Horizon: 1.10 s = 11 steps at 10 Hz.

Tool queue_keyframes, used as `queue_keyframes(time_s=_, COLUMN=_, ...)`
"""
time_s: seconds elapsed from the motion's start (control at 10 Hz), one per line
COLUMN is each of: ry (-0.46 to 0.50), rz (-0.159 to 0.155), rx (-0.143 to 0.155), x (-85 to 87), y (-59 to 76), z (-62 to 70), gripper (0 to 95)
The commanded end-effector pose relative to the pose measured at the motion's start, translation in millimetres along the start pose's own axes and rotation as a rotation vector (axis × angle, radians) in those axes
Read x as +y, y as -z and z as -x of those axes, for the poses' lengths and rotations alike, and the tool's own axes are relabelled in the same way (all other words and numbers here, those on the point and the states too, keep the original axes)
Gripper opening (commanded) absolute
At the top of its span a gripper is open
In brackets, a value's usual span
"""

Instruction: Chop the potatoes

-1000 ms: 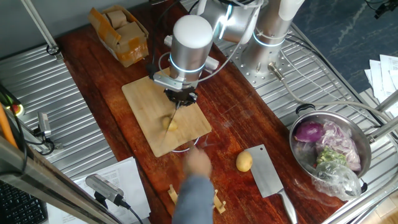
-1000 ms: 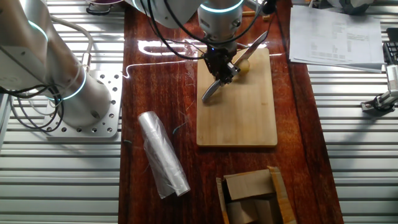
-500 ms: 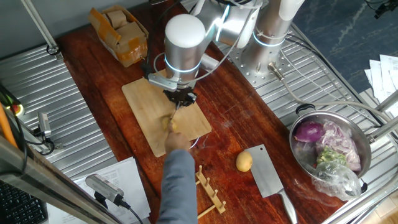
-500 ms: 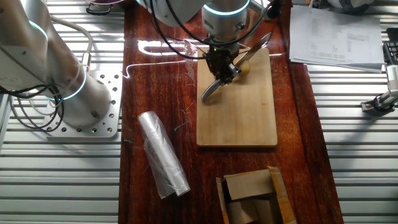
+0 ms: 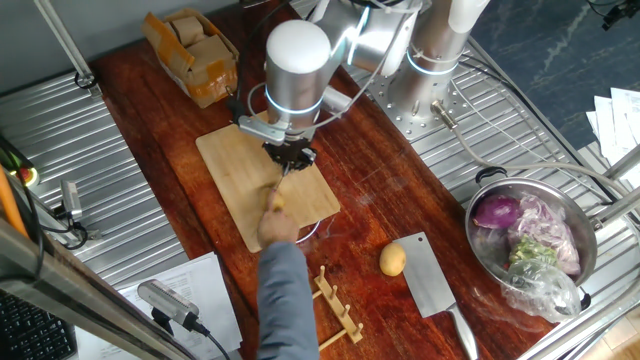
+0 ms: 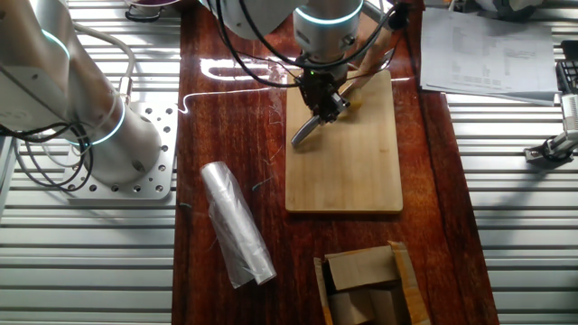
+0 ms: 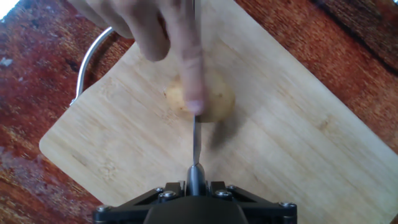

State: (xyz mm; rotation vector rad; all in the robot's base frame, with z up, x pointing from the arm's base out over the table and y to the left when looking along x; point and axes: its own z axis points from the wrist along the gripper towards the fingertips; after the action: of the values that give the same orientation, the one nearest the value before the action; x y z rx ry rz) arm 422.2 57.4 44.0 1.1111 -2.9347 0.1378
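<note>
A small yellow-tan potato (image 7: 219, 104) lies on the bamboo cutting board (image 7: 298, 155), near the board's front edge in one fixed view (image 5: 277, 201). A person's hand (image 7: 180, 43) rests a finger on it and covers part of it. My gripper (image 7: 194, 184) is shut on a knife (image 7: 195, 140), seen edge-on, with the blade reaching down to the potato. The gripper (image 5: 290, 157) hangs over the board (image 5: 230, 170). In the other fixed view the gripper (image 6: 321, 93) holds the knife (image 6: 306, 132) slanted across the board (image 6: 352, 171). A second whole potato (image 5: 392, 260) lies on the table.
The person's sleeve (image 5: 285, 295) reaches in from the front. A cleaver (image 5: 432, 285) lies by the second potato. A steel bowl (image 5: 472, 212) holds purple onion and scraps. There is also a cardboard box (image 5: 190, 45), a wooden rack (image 5: 335, 300) and a roll of plastic (image 6: 237, 226).
The person's hand has come up from the front edge and now rests on the potato. My gripper with the knife stays over the potato.
</note>
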Motion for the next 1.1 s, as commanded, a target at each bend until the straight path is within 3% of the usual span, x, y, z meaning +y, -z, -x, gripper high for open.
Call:
queue_keyframes(time_s=0.1, ry=-0.006, rz=0.005, rx=0.003, x=0.4, y=1.5, z=0.1, gripper=0.0)
queue_keyframes(time_s=0.5, ry=-0.039, rz=0.025, rx=0.028, x=1.6, y=7.4, z=-0.3, gripper=0.0)
queue_keyframes(time_s=1.1, ry=-0.096, rz=0.07, rx=0.09, x=4.8, y=21.0, z=-1.5, gripper=0.0)
